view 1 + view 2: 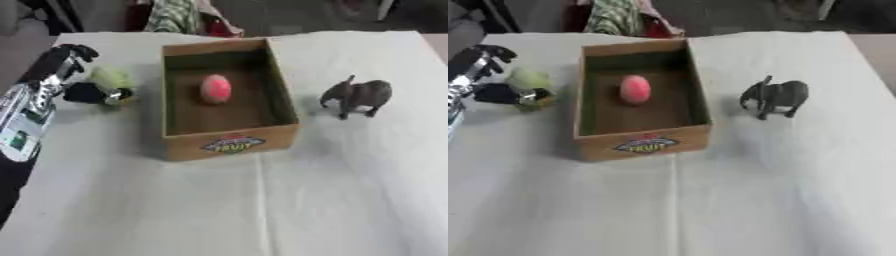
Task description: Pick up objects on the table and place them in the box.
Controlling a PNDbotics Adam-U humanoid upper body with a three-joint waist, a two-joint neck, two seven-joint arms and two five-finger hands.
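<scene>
Left eye view
Landmark: a cardboard box [229, 100] sat open-topped on the white-covered table [262, 200], a fruit label on its near wall.
Inside box: a pink egg-shaped object [215, 88] lay on the floor, toward the far end.
Right of box: a dark toy elephant [357, 96] stood upright, well apart from the wall.
Left of box: a yellow-green rounded object [114, 82] lay near the left wall, not touching it.
Left hand: the left hand [87, 92] came in from the left, its thumb and fingers spread wide on either side of the green object, one dark finger [77, 51] raised beyond it; contact could not be told.
Right hand: not seen.

Right eye view
Same layout: the green object showed near the box wall, with a dark digit low beside it.
Extra here: more bare cloth to the right of the elephant.
Missing here: most of the silver forearm [31, 107], cut off at the edge.

Risk
Slip: the rounded object would likely roll from the hand if the fingers closed off-centre.
Knock: a low carry over the left wall might catch the rim and shift the box.
</scene>
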